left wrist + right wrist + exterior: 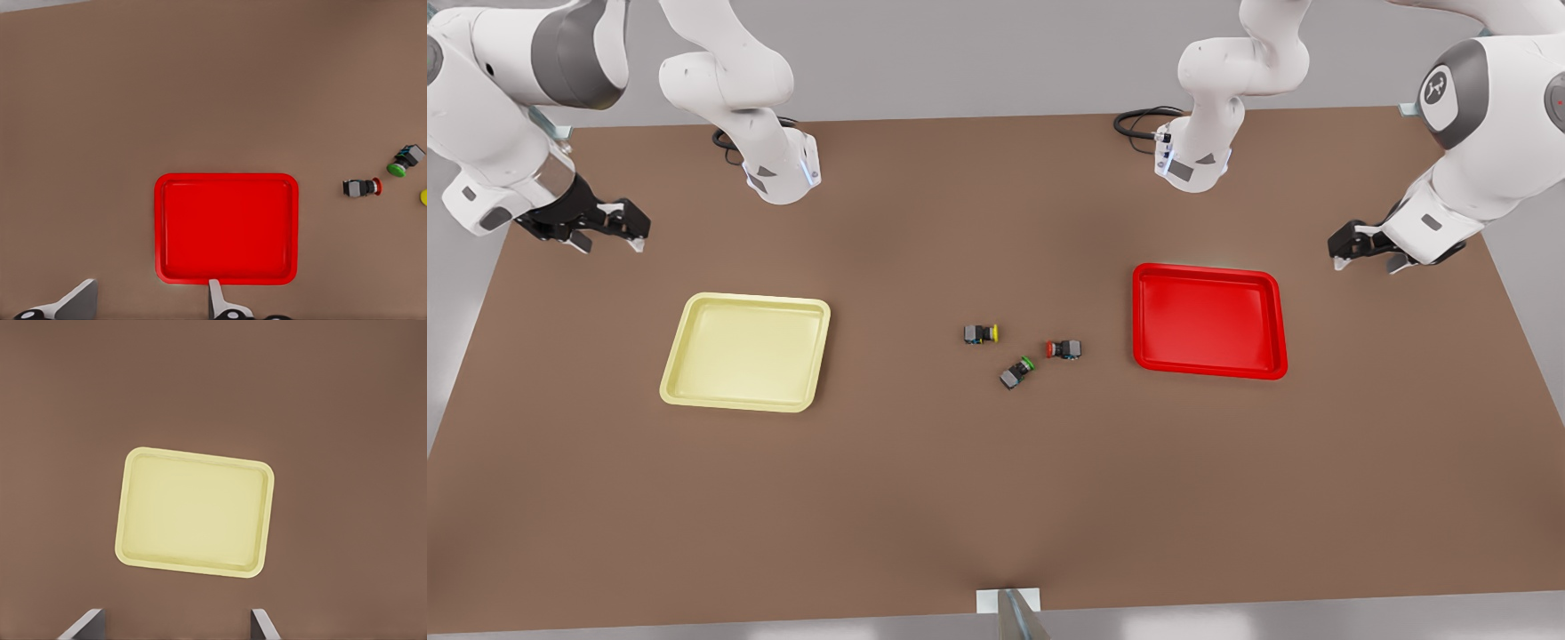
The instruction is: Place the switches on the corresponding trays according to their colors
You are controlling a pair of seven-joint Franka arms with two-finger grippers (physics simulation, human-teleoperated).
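Both end effectors were held spread: the left end effector [1360, 252] beyond the red tray [1209, 274], the right end effector [609, 233] beyond the yellow tray [745, 305].

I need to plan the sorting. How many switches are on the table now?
3, all lying on the table between the trays in the front view: the yellow switch toward the yellow tray, the red switch nearest the red tray, the green switch in front of both.

Three switches [1021, 351] lie clustered on the table [996, 498] between two trays [745, 352], touching neither
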